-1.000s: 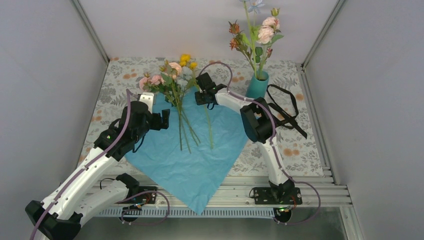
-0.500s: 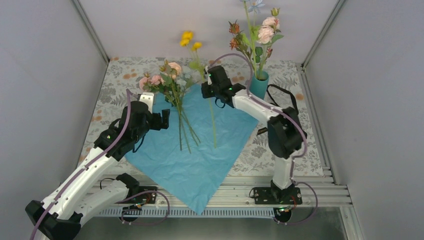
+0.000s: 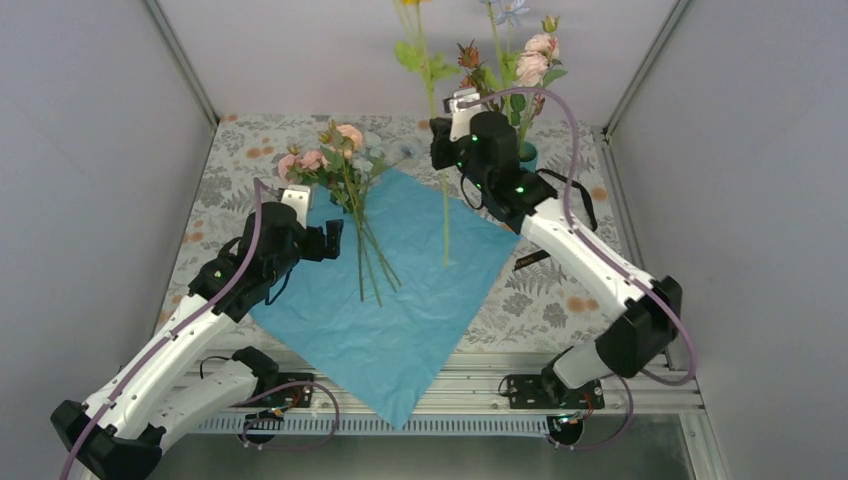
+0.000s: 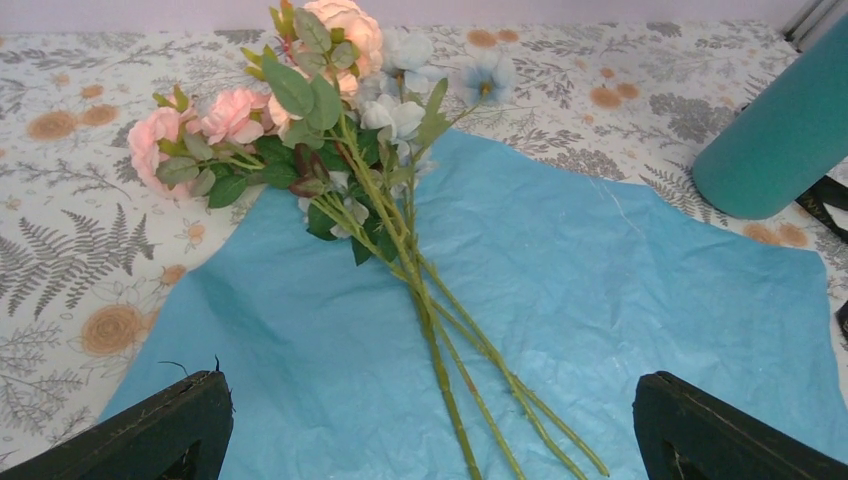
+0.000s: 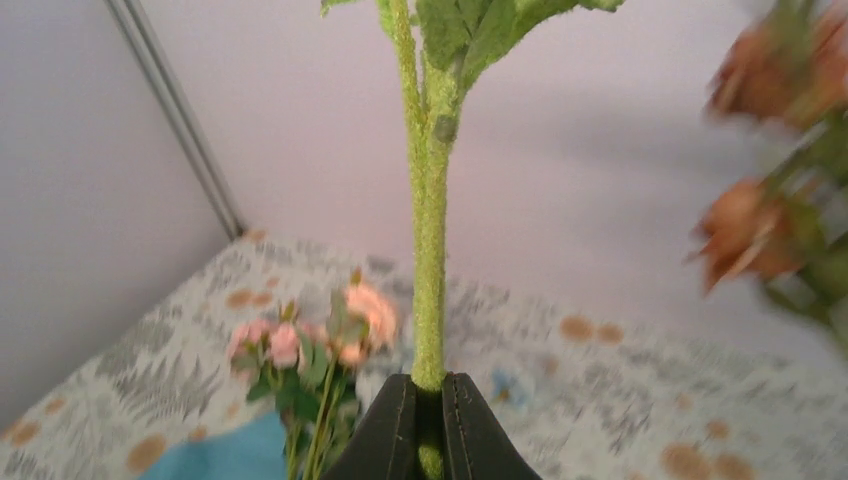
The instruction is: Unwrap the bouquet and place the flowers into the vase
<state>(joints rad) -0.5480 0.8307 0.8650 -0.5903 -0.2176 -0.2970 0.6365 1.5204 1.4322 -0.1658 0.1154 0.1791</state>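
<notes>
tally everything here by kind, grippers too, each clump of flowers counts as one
grippers: 2, left gripper, right gripper
vase: 1
blue paper sheet: 1
black strap: 1
flower clumps: 3, flowers on the paper, flowers in the vase, single stem in the right gripper
total: 8

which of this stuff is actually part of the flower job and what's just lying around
Job: crinkled blue paper sheet, pink and peach flowers lying on it, green flower stem clamped in the right gripper, teal cylindrical vase.
Lying about: black strap, floral-print tablecloth.
</notes>
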